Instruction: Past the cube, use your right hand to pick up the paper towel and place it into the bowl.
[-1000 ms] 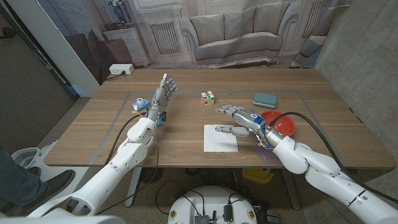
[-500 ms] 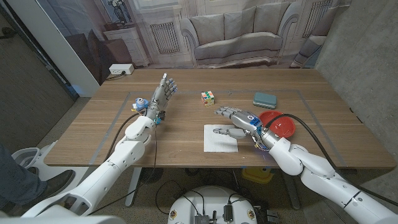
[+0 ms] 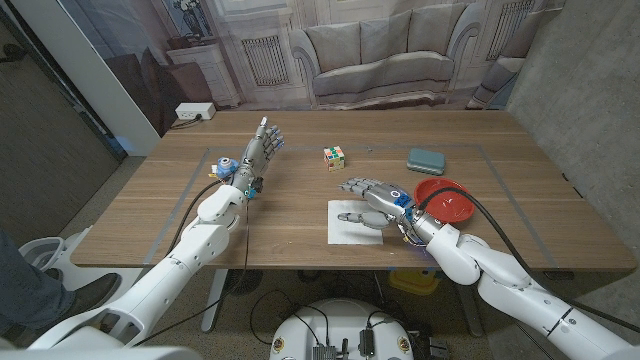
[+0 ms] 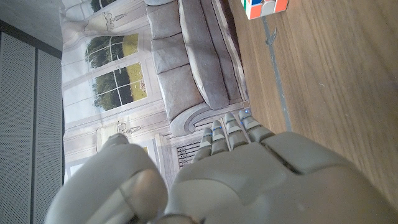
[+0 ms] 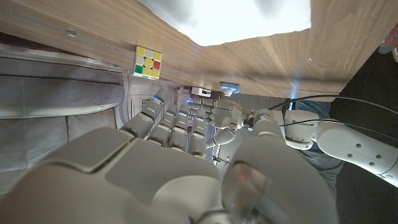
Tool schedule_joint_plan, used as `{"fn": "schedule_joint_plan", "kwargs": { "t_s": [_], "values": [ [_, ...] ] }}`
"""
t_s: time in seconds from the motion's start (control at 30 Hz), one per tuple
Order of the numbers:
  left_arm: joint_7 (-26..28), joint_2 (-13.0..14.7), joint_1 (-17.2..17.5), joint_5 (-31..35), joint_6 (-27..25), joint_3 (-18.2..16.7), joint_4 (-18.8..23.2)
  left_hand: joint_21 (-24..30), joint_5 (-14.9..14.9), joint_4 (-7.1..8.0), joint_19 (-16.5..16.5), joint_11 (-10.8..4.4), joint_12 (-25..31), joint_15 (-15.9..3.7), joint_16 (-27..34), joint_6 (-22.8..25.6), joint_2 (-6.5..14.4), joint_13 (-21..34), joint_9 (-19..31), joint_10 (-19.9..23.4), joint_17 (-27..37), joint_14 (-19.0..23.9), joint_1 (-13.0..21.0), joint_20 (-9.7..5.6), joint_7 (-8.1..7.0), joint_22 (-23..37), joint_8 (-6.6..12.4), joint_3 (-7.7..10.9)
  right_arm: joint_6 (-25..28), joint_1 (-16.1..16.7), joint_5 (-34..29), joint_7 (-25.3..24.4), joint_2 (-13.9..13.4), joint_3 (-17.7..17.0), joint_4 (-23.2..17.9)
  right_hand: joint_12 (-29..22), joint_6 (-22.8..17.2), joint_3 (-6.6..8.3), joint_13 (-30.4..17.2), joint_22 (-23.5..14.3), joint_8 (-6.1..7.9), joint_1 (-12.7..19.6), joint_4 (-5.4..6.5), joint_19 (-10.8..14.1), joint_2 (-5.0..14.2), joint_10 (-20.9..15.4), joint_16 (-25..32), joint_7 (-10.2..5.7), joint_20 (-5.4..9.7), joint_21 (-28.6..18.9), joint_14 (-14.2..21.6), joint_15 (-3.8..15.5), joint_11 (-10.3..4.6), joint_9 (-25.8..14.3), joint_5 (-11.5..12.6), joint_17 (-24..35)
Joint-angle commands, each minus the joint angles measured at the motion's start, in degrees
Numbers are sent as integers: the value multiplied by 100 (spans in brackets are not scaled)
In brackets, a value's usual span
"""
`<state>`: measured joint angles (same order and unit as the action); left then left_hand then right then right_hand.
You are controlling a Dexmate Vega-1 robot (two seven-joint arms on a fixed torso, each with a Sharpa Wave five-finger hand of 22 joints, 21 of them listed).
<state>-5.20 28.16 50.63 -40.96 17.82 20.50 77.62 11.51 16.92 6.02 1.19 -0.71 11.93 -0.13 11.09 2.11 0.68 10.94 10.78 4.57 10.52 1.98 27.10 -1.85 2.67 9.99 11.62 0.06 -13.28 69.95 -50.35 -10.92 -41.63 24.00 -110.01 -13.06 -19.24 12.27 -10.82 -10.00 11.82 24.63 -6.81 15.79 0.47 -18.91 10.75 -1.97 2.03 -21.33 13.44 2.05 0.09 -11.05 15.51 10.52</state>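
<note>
Over the paper towel (image 3: 353, 224), near side of the cube (image 3: 334, 157): right robot hand (image 3: 378, 201) spread, nothing gripped; pickup and bowl (image 3: 446, 199) drop pending.

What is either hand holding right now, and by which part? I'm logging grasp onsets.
Nothing is held. The right hand hovers open-fingered over the paper towel; the left hand stands open.

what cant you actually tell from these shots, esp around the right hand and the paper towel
- Head view: whether the right hand touches the paper towel; the hand covers the towel's far right part.
- Right wrist view: the towel is blown out white and cut by the frame edge; no contact visible.
- Head view: the bowl's near left rim, hidden behind the right forearm.
- Left wrist view: the cube is cut off by the edge.
</note>
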Motion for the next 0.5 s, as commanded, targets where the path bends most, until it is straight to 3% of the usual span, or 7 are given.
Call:
{"fn": "schedule_joint_plan", "kwargs": {
  "t_s": [0.03, 0.37, 0.5],
  "values": [
    [-84, -43, -15, -34, 91, -8, -91, -6, 29, 18, 16, -25, -11, -8, -15, 57, 19, 10, 16, 28, 10, 58, 8, 2, -4, 30, 1, -42, 192, 2, -110, 29, -56, 109, -26, 22, 8, 12, -10, -23, -1, 59, -30, -30, -2, -11, -3, 7, 261, 17, -36, 127, -29, -22, 27, 16],
    [-113, -63, -35, -32, 102, 3, -125, -6, 29, 17, 16, -13, -6, -6, -16, 55, 25, 10, 16, 45, 9, 57, 12, 7, -9, 30, -2, -51, 415, 68, -237, -82, -18, 200, -13, 40, 36, 22, -12, -27, -16, 104, -51, -151, 3, 33, -19, -59, 203, 106, -104, 90, -36, -24, 44, 15],
    [-128, -50, -35, -28, 104, 2, -128, -6, 29, 16, 15, -26, -6, -2, -16, 61, 29, 10, 17, 49, 9, 59, 13, 9, -11, 30, -1, -56, 494, 99, -243, -117, -2, 226, -2, 43, 44, 22, -14, -29, -20, 123, -59, -331, -2, 43, -27, -107, 151, 208, -157, 63, -44, -25, 55, 17]
  ]
}}
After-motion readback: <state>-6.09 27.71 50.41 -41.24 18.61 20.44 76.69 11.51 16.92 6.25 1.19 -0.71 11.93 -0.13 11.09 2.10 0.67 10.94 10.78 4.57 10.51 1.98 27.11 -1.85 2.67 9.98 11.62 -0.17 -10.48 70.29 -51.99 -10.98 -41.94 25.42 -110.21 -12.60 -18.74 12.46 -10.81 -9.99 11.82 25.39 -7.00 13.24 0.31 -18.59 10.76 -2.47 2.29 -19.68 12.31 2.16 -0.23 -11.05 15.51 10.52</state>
